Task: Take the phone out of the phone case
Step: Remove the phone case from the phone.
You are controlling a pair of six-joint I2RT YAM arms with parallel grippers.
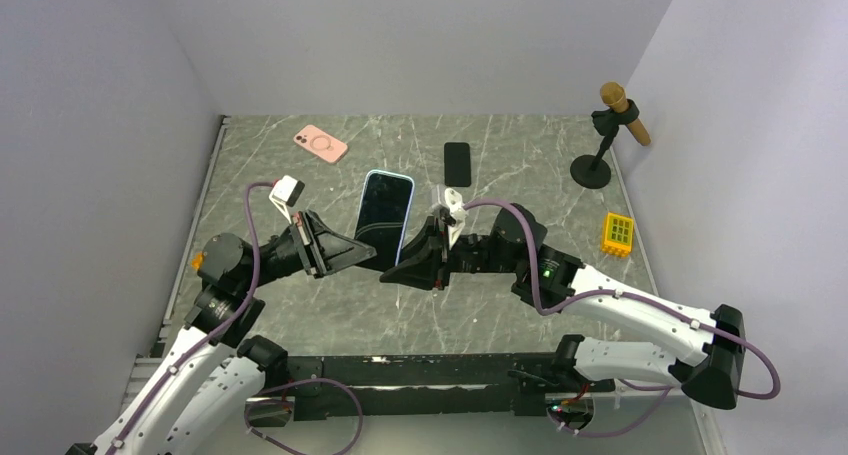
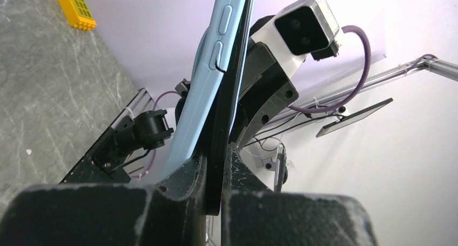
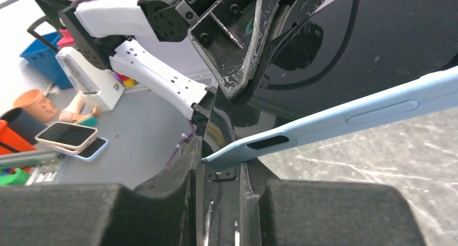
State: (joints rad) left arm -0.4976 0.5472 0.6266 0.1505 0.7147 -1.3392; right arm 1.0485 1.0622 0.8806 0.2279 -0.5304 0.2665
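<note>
Left fingers point(image 2: 181, 184) clamp phone point(image 1: 385, 210), right fingers point(image 3: 175, 178) pinch phone case point(image 3: 335, 121); long axis points away.

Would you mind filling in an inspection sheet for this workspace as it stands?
Surface: grey marble-look table, no spills seen.
Job's things: phone held off the table between both grippers; light-blue phone case parted from it at one corner.
Clutter: pink case, black slab, yellow block and microphone stand, all apart from the arms.
Grippers: left gripper shut on the phone's edge; right gripper shut on the phone case corner.
Cables: purple cable looped along each arm.
Surroundings: plain white walls on three sides.
</note>
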